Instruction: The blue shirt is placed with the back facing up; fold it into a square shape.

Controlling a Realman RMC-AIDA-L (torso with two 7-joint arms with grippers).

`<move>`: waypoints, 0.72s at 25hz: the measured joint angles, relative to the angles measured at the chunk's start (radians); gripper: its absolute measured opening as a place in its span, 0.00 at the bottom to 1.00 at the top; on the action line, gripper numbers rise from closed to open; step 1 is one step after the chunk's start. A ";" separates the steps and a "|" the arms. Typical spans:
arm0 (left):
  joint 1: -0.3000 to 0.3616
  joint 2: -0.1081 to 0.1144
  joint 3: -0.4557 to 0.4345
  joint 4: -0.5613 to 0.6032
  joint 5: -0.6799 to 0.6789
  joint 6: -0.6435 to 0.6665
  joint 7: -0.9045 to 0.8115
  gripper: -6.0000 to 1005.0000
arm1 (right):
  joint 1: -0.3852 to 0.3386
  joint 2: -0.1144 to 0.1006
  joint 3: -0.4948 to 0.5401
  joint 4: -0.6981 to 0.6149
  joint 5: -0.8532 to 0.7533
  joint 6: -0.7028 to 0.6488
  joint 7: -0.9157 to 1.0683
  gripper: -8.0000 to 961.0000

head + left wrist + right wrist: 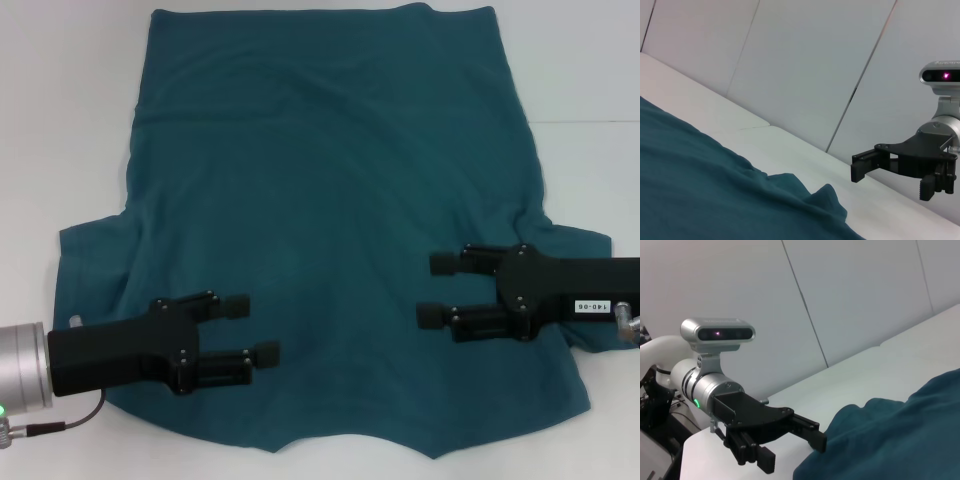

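Plain dark teal-blue short-sleeved knit shirt (330,220) lies spread flat on the white table (60,120), beneath both tools. Left black gripper (256,328) hovers over its near-left part — fingers apart, holding nothing. Right black gripper (432,289) faces it — likewise parted, empty.

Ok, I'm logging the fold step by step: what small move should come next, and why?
Probably move only the open left gripper left toward the left sleeve to pinch cloth. The blue shirt lies flat and unfolded on the table, while the left gripper and right gripper hover above it, holding nothing.
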 joint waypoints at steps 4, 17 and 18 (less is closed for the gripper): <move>-0.001 0.000 0.000 0.000 0.000 0.000 0.000 0.87 | -0.002 0.000 0.001 0.000 0.009 0.000 0.000 0.96; 0.011 -0.002 -0.037 -0.001 -0.003 -0.089 -0.040 0.87 | -0.007 0.002 0.000 0.001 0.012 0.000 0.000 0.96; 0.013 -0.003 -0.056 -0.001 -0.003 -0.101 -0.044 0.87 | -0.008 0.003 0.000 0.001 0.015 0.000 0.000 0.96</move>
